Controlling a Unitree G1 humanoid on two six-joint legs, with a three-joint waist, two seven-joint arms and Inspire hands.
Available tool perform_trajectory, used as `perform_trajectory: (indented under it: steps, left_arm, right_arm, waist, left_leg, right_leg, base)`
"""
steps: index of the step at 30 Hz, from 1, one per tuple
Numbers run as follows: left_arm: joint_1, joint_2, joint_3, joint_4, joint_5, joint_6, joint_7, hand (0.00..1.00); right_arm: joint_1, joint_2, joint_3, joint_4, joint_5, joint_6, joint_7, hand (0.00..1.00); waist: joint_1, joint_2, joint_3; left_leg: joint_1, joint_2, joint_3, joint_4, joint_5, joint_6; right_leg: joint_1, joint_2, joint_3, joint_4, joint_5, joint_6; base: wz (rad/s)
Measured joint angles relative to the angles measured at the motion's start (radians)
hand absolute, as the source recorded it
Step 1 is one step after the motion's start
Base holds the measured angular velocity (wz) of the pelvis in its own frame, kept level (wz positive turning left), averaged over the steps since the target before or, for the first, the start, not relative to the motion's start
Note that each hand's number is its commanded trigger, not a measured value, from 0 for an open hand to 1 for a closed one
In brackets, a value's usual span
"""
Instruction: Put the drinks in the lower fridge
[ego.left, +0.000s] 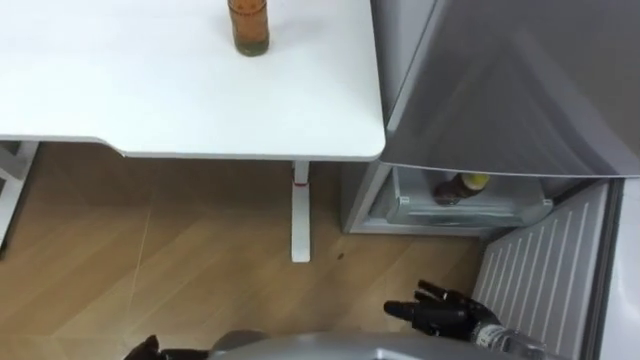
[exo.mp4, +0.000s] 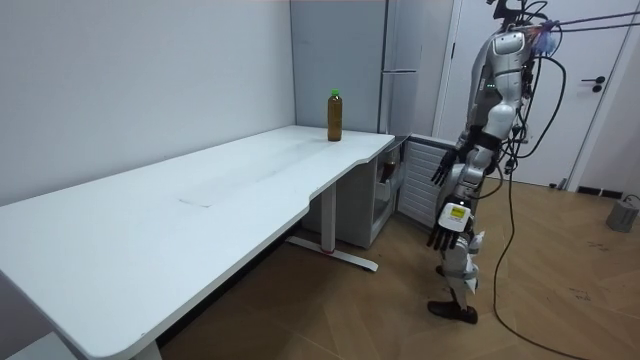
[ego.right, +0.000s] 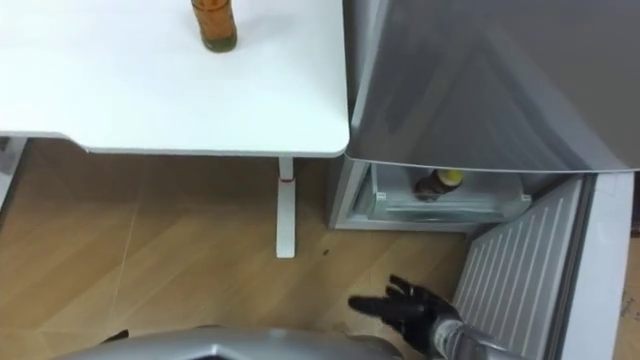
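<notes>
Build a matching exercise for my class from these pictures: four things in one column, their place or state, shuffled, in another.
1 green-capped bottle
2 yellow-capped bottle
3 right hand
4 lower fridge door

A swung open
B on the white table
C inside the lower fridge
D stretched out above the wood floor

Pairs: 1-B, 2-C, 3-D, 4-A

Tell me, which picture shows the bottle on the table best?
The room view. There the bottle stands whole on the white table, green cap included. In both eye views, looking down, the picture's upper edge cuts off its top, leaving its amber lower part.
</notes>
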Motion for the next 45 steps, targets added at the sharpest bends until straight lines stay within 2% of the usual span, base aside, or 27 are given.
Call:
perform_trajectory:
  steps: [4, 7, 9, 15, 21, 25, 28, 32, 36, 38, 40, 43, 44, 45]
  left_arm:
    - [0.014, -0.013, 0.0, 0.009, 0.008, -0.005, 0.005, 0.0]
    - [0.017, -0.021, 0.011, 0.017, 0.01, -0.005, 0.005, 0.0]
    - [0.017, -0.022, 0.013, 0.021, 0.01, -0.005, 0.004, 0.0]
    - [0.036, -0.037, 0.033, 0.027, 0.01, 0.001, 0.001, 0.0]
    - [0.039, -0.042, 0.054, 0.027, 0.01, 0.025, 0.001, 0.0]
    - [0.039, -0.045, 0.081, 0.037, 0.008, 0.03, 0.008, 0.0]
    - [0.029, -0.053, 0.147, 0.036, -0.006, 0.032, 0.013, 0.0]
    - [0.028, -0.076, 0.23, 0.033, -0.15, 0.026, 0.079, 0.0]
    - [0.026, -0.078, 0.307, -0.003, -0.226, 0.023, 0.129, 0.0]
    - [0.027, -0.077, 0.335, -0.04, -0.249, 0.017, 0.167, 0.0]
    - [0.036, -0.077, 0.346, -0.123, -0.321, 0.004, 0.225, 0.0]
    - [0.032, -0.079, 0.374, -0.205, -0.339, -0.015, 0.276, 0.0]
    - [0.034, -0.079, 0.388, -0.237, -0.34, -0.031, 0.301, 0.0]
    - [0.035, -0.079, 0.395, -0.258, -0.34, -0.037, 0.316, 0.0]
  right_arm:
    - [-0.001, 0.019, -0.053, 0.096, -0.025, -0.025, -0.055, 0.0]
    - [-0.001, 0.029, -0.061, 0.13, -0.024, -0.049, -0.091, 0.0]
    - [-0.002, 0.036, -0.068, 0.143, -0.018, -0.051, -0.109, 0.0]
    - [-0.001, 0.041, -0.08, 0.173, 0.004, -0.056, -0.149, 0.0]
    - [-0.003, 0.048, -0.091, 0.188, 0.015, -0.056, -0.178, 0.0]
    - [-0.007, 0.058, -0.119, 0.218, 0.046, -0.053, -0.18, 0.0]
    - [-0.009, 0.063, -0.15, 0.22, 0.044, -0.039, -0.178, 0.0]
    - [-0.008, 0.063, -0.157, 0.233, 0.055, -0.032, -0.178, 0.0]
    - [-0.005, 0.063, -0.177, 0.235, 0.045, -0.032, -0.179, 0.0]
    - [-0.002, 0.063, -0.19, 0.235, 0.046, -0.033, -0.179, 0.0]
    - [0.0, 0.063, -0.198, 0.233, 0.045, -0.033, -0.181, 0.0]
    - [0.005, 0.063, -0.218, 0.232, 0.038, -0.036, -0.184, 0.0]
    - [0.009, 0.061, -0.233, 0.233, 0.021, -0.04, -0.192, 0.0]
    - [0.014, 0.06, -0.24, 0.231, 0.01, -0.043, -0.196, 0.0]
  waist:
    - [-0.003, 0.016, 0.0013]
    - [-0.005, 0.018, 0.0033]
    - [-0.004, 0.016, 0.0052]
    - [-0.005, 0.026, 0.0022]
    - [-0.017, 0.032, 0.0013]
    - [-0.029, 0.032, 0.0024]
    - [-0.029, 0.029, 0.0033]
    - [-0.028, 0.028, 0.0047]
    - [-0.022, 0.031, 0.0039]
    - [-0.022, 0.033, 0.0032]
    - [-0.024, 0.035, 0.0019]
    - [-0.024, 0.039, -0.0014]
    - [-0.024, 0.039, -0.0017]
    - [-0.024, 0.046, -0.0056]
  left_leg:
    - [0.009, 0.001, -0.004, -0.003, 0.0, 0.0]
    - [0.016, 0.0, -0.006, -0.006, 0.0, 0.0]
    - [0.031, -0.002, -0.008, -0.015, 0.0, -0.001]
    - [0.049, -0.01, -0.014, -0.034, 0.001, -0.001]
    - [0.051, -0.013, -0.026, -0.032, 0.001, -0.001]
    - [0.063, -0.013, -0.03, -0.035, 0.001, -0.001]
    - [0.066, -0.014, -0.03, -0.036, 0.001, -0.001]
    - [0.096, -0.015, -0.03, -0.056, 0.0, -0.002]
    - [0.098, -0.015, -0.031, -0.056, 0.0, -0.002]
    - [0.099, -0.015, -0.032, -0.054, 0.0, -0.002]
    - [0.1, -0.015, -0.033, -0.054, 0.001, -0.001]
    - [0.103, -0.015, -0.031, -0.057, 0.001, -0.001]
    - [0.105, -0.015, -0.031, -0.06, 0.001, -0.002]
    - [0.105, -0.015, -0.031, -0.061, 0.001, -0.002]
  right_leg:
    - [0.01, 0.001, -0.003, -0.002, 0.0, 0.0]
    - [0.024, 0.003, -0.005, -0.017, 0.0, 0.0]
    - [0.034, 0.002, -0.007, -0.025, 0.0, 0.0]
    - [0.059, 0.002, -0.01, -0.054, -0.001, 0.006]
    - [0.075, 0.002, -0.019, -0.067, -0.001, 0.007]
    - [0.086, 0.002, -0.019, -0.068, -0.001, 0.007]
    - [0.087, 0.002, -0.018, -0.068, -0.001, 0.007]
    - [0.104, 0.002, -0.01, -0.069, -0.004, 0.01]
    - [0.103, 0.004, 0.003, -0.069, -0.007, 0.009]
    - [0.102, 0.004, 0.004, -0.068, -0.007, 0.009]
    - [0.103, 0.004, 0.0, -0.068, -0.006, 0.009]
    - [0.103, 0.004, 0.006, -0.067, -0.006, 0.009]
    - [0.103, 0.005, 0.007, -0.066, -0.006, 0.009]
    - [0.103, 0.005, 0.007, -0.066, -0.006, 0.009]
  base:
    - [0.01]
    - [0.01]
    - [0.04]
    - [0.04]
    - [0.05]
    - [0.0]
    - [-0.01]
    - [-0.05]
    - [-0.01]
    - [0.0]
    - [0.0]
    - [-0.02]
    - [-0.06]
    - [-0.04]
